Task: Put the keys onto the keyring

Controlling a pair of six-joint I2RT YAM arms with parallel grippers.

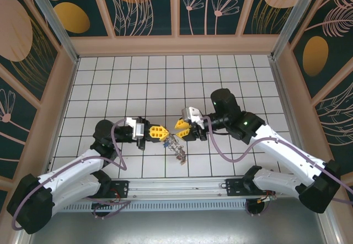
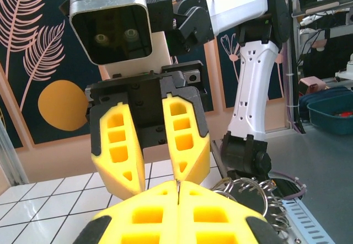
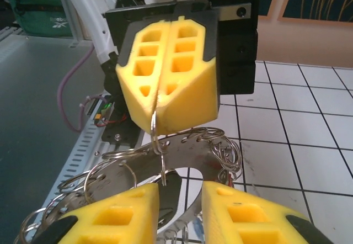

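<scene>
Left gripper (image 3: pixel 156 123): clamped on thin wire split ring (image 3: pixel 154 136). Right gripper (image 3: pixel 181 191): partly parted, empty. Flat brownish-grey metal keyring (image 3: pixel 187 154): likely stiff, slick; pinch rim.

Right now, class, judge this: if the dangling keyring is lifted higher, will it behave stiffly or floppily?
Likely floppy overall: the keyring appears to hang from one thin wire loop pinched in the shut left gripper, so it should swing. Its flat metal body looks rigid, probably heavy for its size. The loose small rings around it may snag.
</scene>
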